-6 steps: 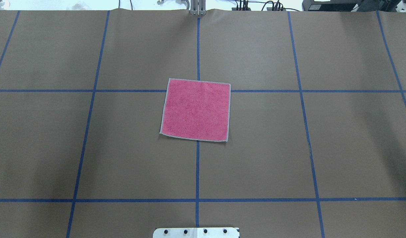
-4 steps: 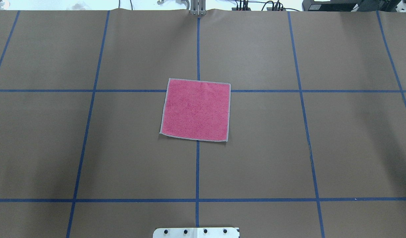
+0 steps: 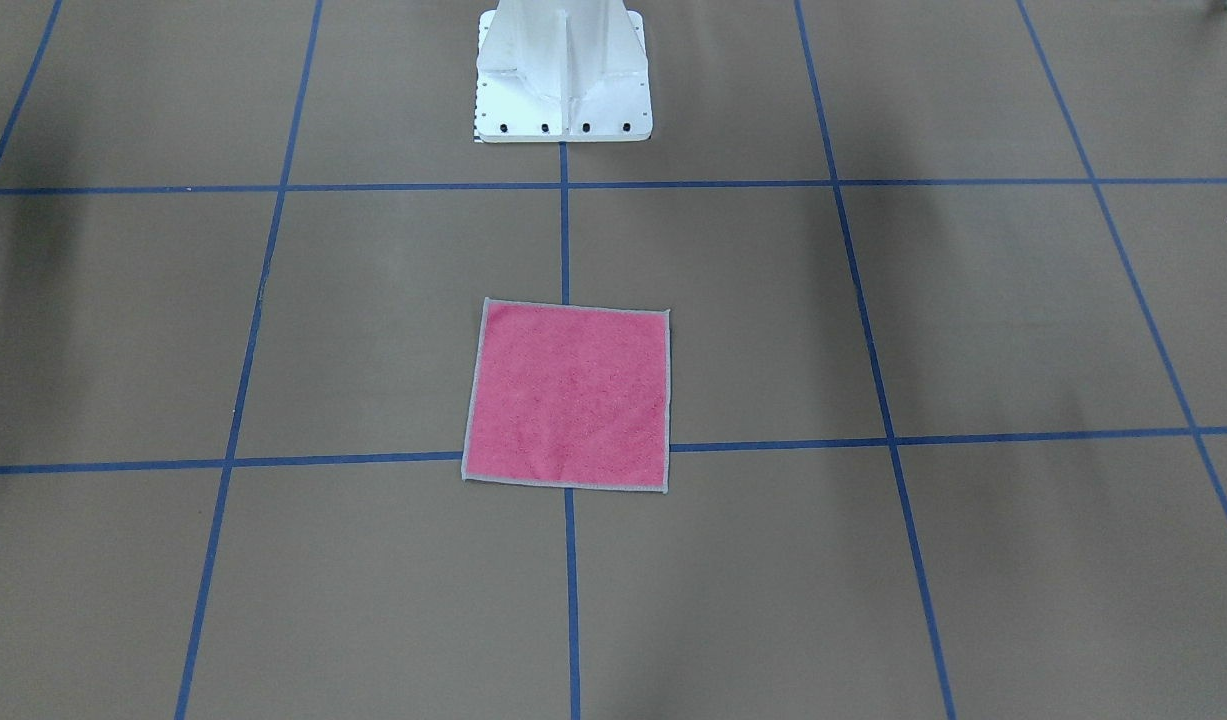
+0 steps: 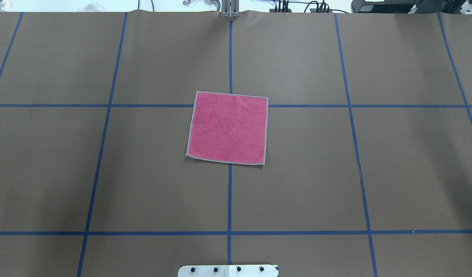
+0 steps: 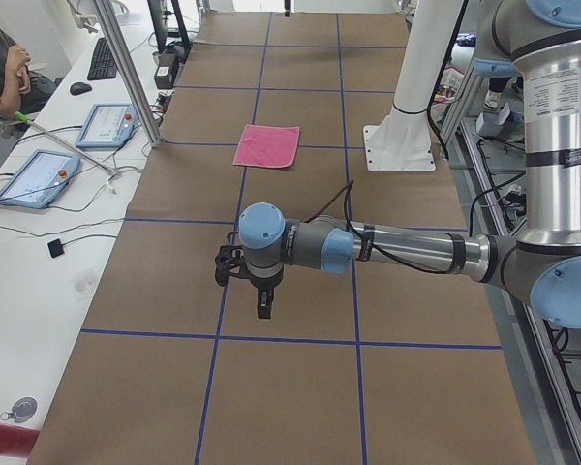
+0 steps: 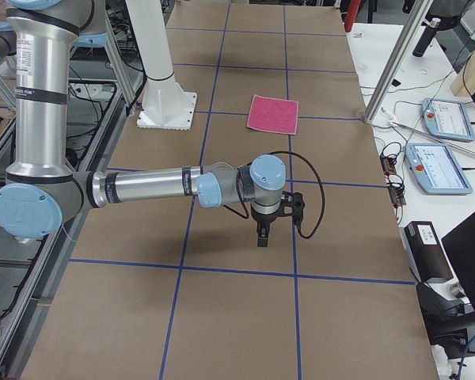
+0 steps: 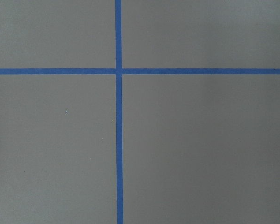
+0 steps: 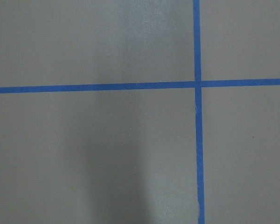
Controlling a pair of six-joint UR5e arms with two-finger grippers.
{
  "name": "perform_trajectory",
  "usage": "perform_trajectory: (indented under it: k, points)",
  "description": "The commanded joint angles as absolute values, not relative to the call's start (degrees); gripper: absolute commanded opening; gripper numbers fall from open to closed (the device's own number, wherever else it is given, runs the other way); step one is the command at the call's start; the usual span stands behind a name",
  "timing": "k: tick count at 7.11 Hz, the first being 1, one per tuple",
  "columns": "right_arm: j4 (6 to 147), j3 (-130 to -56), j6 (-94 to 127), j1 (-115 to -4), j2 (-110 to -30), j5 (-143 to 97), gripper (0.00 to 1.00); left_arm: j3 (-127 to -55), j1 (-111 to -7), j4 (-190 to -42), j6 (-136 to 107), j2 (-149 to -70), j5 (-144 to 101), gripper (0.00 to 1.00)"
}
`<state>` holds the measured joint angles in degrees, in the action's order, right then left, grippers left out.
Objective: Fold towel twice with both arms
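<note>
I see the towel (image 4: 227, 127) flat, pink side up, on the counter (image 4: 105, 173), between the two claws and well apart from each. The left claw (image 5: 262, 308) and right claw (image 6: 261, 239) point down above the counter; open or closed, I cannot tell.

So the towel (image 4: 228, 127) is lying flat and unfolded, pink side up, light grey edge all round, mid-table over a blue tape (image 4: 229, 200) crossing. My left arm (image 5: 407, 250) and right arm (image 6: 150, 187) are stretched out high over the table (image 4: 412, 173), well apart from it.
</note>
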<state>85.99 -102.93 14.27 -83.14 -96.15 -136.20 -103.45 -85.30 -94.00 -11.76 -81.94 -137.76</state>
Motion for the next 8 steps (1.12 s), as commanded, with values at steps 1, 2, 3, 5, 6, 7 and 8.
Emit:
perform_trajectory:
  k: [1, 2, 3, 5, 6, 7, 8]
  points:
    - [85.96, -104.15, 14.33, -83.06, -97.12, -136.67, 1.00, -103.45, -85.08, -96.40, -14.59, -81.91, -137.73, 1.00]
    - [85.87, -104.24, 14.24, -83.06, -97.21, -137.45, 1.00, -103.45, -85.08, -96.59, -14.59, -81.91, -137.99, 1.00]
    - [85.78, -104.76, 14.24, -83.06, -97.29, -137.46, 1.00, -103.53, -85.08, -96.77, -14.50, -81.91, -138.08, 1.00]
    - [85.87, -105.82, 14.68, -82.97, -97.38, -140.60, 1.00, -103.54, -85.08, -98.78, -14.06, -81.92, -138.16, 1.00]
    - [85.78, -106.17, 14.68, -82.97, -97.30, -140.89, 1.00, -103.62, -85.17, -98.61, -14.41, -81.65, -138.34, 1.00]
    - [85.69, -106.52, 14.76, -82.97, -97.29, -141.67, 1.00, -103.27, -85.08, -98.70, -14.50, -81.22, -138.25, 1.00]
    - [85.52, -106.61, 15.46, -82.97, -97.29, -142.55, 1.00, -103.36, -85.08, -98.70, -14.59, -81.04, -138.25, 1.00]
